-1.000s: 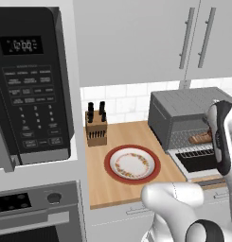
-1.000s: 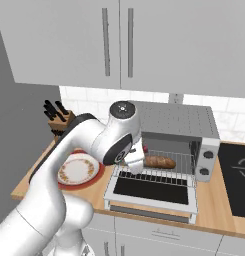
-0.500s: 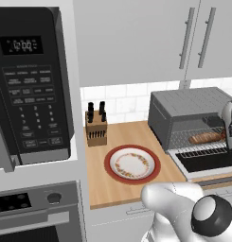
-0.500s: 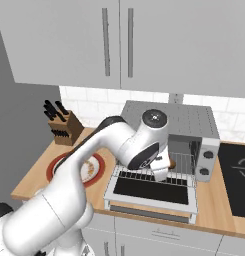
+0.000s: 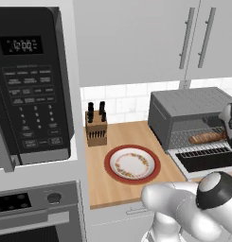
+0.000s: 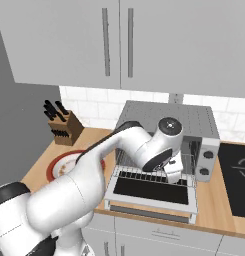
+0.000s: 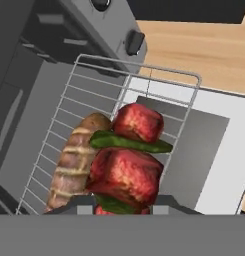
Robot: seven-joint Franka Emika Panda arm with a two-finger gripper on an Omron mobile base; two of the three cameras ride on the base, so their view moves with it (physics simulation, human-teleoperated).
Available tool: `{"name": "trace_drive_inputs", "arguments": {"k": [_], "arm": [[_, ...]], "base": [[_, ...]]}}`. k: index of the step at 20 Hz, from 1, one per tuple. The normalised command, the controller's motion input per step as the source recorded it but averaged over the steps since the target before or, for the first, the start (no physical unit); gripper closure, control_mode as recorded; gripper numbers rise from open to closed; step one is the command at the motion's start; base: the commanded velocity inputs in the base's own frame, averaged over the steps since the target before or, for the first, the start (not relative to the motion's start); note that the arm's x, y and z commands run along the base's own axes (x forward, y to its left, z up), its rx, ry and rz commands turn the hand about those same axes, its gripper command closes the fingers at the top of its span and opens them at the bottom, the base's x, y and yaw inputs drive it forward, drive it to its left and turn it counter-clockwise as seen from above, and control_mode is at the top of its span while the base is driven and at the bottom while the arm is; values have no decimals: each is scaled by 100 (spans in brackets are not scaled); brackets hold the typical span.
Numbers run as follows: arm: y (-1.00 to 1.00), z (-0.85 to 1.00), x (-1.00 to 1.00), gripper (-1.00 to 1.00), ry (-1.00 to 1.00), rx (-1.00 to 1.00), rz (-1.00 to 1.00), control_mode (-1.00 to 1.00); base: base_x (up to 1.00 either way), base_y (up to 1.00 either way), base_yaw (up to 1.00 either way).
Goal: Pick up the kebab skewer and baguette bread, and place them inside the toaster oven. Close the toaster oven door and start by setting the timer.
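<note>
Gripping the kebab skewer, your gripper hung over the pulled-out wire rack of the toaster oven, at the counter's right end. The baguette bread already lay on the rack, just left of the skewer. The toaster oven door was down. You were on the skewer's placing; next, by my judgement, you needed to lower and release it beside the loaf.

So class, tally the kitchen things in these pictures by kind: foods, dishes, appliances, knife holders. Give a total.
Foods: 2, bread and skewer
Dishes: 1, plate
Appliances: 4, toaster oven, microwave, wall oven and cooktop
Knife holders: 1, knife block
Total: 8
</note>
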Motion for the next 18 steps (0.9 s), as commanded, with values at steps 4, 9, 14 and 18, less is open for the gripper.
{"name": "trace_drive_inputs", "arguments": {"k": [4, 9, 14, 18], "arm": [[-5, -45, 48, 100, 0, 0, -2, -100], [0, -45, 40, 100, 0, 0, -1, -100], [0, -37, 21, 100, 3, 0, -1, -100], [0, -24, 5, 100, 2, 0, -1, -100]], "base": [[0, 0, 0], [0, 0, 0], [0, 0, 0], [0, 0, 0]]}}
